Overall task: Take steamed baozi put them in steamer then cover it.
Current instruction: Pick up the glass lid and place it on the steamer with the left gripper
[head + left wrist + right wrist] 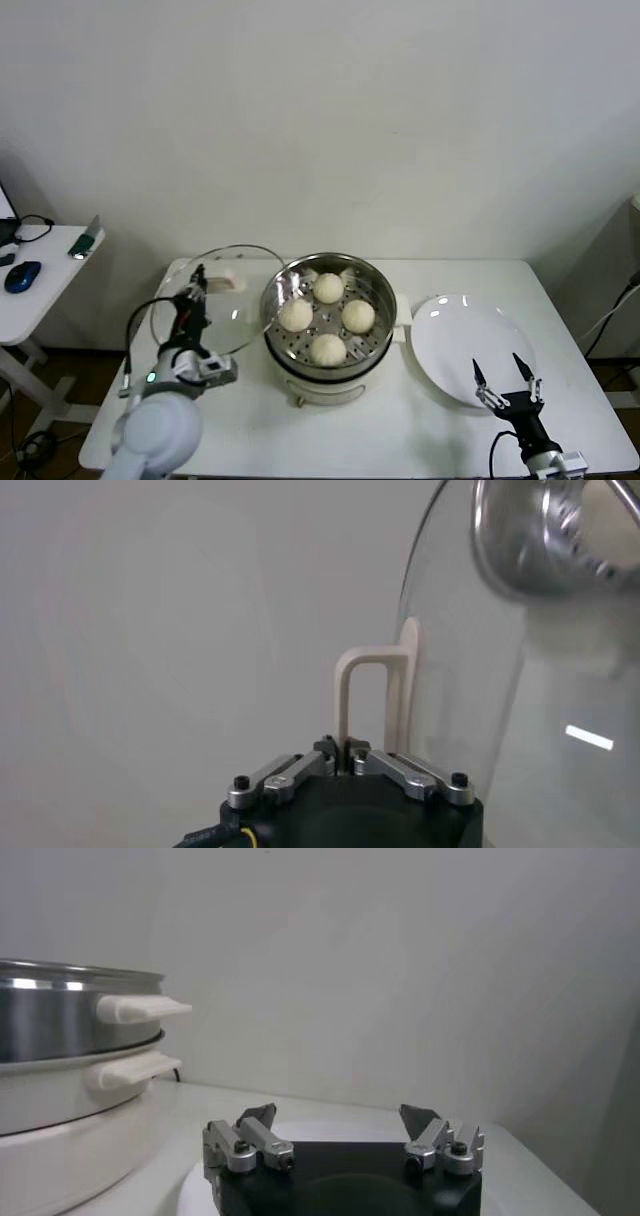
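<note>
1. All four steamed baozi [328,317] already sit in the steamer [330,310].
2. The left end effector [345,748] is clamped on the glass lid's handle [375,695], the lid [215,295] held tilted on edge.
3. The steamer lies just to its right, so the left arm is nearer.
4. The right end effector [507,385] hovers spread wide over the white plate [470,345].

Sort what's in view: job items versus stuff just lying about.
Job: four baozi in the steamer; glass lid, held by the left gripper; right gripper, open.
Lying about: plate; side table with mouse.
</note>
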